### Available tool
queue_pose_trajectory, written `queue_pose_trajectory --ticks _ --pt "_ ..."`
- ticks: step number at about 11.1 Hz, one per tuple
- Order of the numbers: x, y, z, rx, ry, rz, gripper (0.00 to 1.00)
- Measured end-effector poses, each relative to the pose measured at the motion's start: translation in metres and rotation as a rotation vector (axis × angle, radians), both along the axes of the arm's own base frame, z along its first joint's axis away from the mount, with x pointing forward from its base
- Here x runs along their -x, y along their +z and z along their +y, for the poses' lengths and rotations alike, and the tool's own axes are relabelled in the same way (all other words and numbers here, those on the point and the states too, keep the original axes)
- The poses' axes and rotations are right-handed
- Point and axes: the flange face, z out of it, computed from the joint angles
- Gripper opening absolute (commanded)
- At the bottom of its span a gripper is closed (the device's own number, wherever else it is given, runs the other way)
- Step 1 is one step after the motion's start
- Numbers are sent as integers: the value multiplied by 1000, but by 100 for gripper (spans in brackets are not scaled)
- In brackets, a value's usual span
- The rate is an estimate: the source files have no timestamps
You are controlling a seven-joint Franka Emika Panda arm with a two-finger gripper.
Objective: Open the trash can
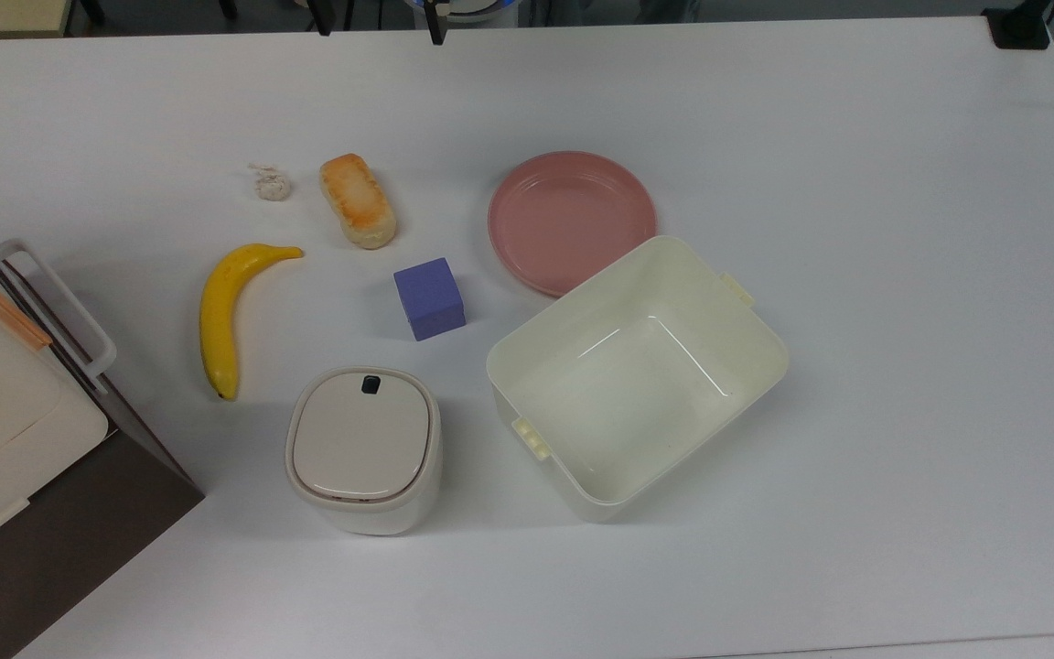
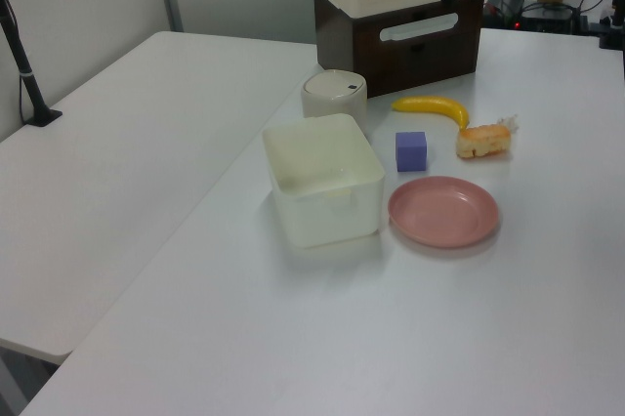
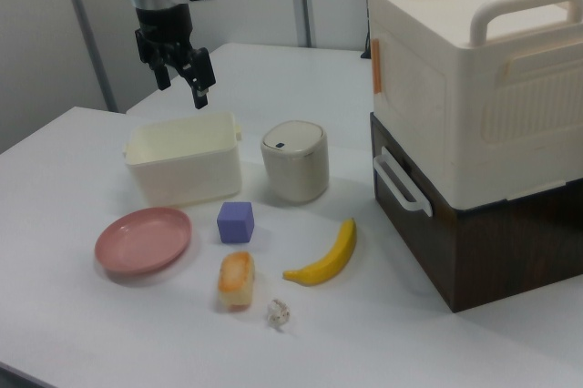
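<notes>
The trash can (image 1: 362, 448) is a small cream-white bin with its beige lid down flat and a dark push button (image 1: 370, 384) at the rim. It stands on the white table between the banana and the large tub, also seen in the left view (image 2: 334, 96) and the right view (image 3: 294, 160). My gripper (image 3: 182, 85) hangs high above the table in the right view, up and to the left of the bin and above the tub's far rim. It is open, holds nothing, and is well apart from the bin.
A lidless cream tub (image 1: 769, 357) sits beside the bin, with a pink plate (image 1: 571, 220), a purple cube (image 1: 429, 297), a bread piece (image 1: 358, 199), a banana (image 1: 219, 316) and a small crumpled scrap (image 1: 272, 184) around. A cream box on a dark brown base (image 3: 474, 115) stands close to the bin.
</notes>
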Motion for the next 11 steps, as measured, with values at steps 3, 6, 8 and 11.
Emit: queue_pose_trajectory --ticks 3,6,8,11 --pt "0 0 0 0 0 0 100" --pt "1 -4 0 0 0 8 100" --pt "1 -4 0 0 0 10 100" --pt "1 -4 0 0 0 9 100"
